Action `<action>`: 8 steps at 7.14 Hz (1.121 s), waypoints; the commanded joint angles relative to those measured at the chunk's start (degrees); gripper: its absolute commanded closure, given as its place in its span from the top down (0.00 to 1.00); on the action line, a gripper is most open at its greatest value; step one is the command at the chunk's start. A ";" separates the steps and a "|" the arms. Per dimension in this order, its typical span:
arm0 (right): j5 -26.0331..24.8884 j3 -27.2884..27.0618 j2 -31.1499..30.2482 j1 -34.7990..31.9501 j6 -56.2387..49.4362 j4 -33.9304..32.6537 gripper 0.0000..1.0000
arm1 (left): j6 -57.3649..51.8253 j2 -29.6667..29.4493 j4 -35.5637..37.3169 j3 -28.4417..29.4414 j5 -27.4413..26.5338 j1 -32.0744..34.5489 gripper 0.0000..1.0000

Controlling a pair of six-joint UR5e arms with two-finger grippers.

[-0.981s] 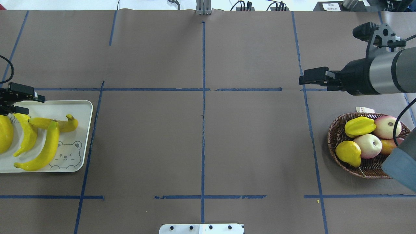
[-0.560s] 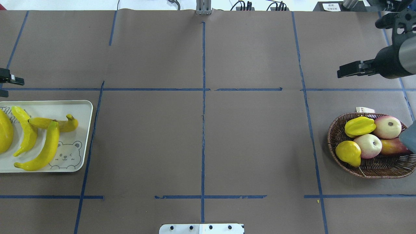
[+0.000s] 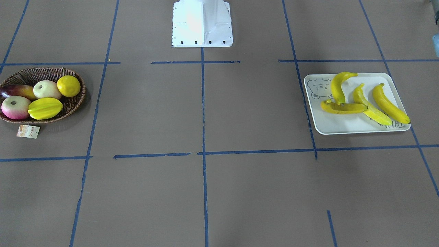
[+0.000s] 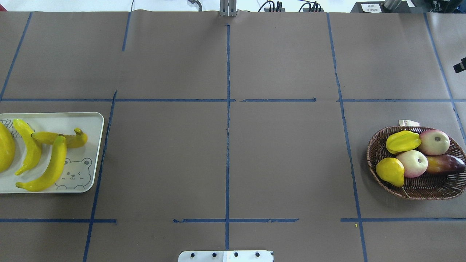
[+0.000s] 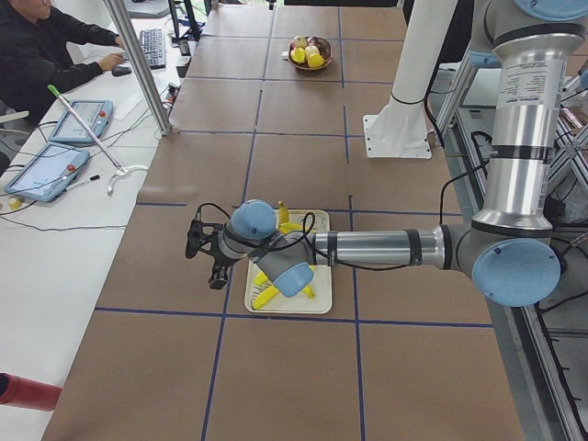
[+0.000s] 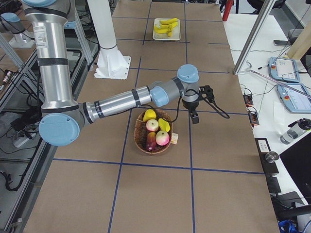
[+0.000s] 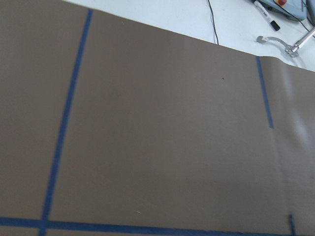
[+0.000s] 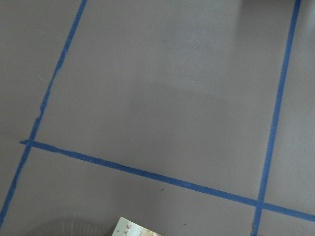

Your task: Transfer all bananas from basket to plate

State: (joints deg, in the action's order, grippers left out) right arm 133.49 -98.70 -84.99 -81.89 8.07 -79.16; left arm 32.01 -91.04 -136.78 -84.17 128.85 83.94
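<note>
Several yellow bananas lie on the pale bear-print plate; two of them cross. At the table's other end, the wicker basket holds other fruit and no banana that I can see. My left gripper hovers off the plate's far side, over bare table. My right gripper hangs beyond the basket, and only its dark tip shows from overhead. Both grippers are open. Both wrist views show mostly brown table paper.
The basket holds a starfruit, a lemon, two pale apples and a dark mango, and its paper tag lies outside it. A white post stands at the middle of the table's edge. A person sits at the side desk with tablets.
Both arms have drawn back out of the overhead view, the left off the left edge and the right toward the far right edge. Bananas and basket fruit have not moved.
</note>
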 commanded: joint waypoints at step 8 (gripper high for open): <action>8.97 8.08 -7.82 -8.72 -8.24 1.12 1.00 | -42.30 -3.54 56.00 -2.83 8.16 10.81 1.00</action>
State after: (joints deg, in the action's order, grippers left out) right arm 142.08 -91.04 -92.63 -90.67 -0.40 -77.64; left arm -10.52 -95.44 -82.14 -85.79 134.54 94.58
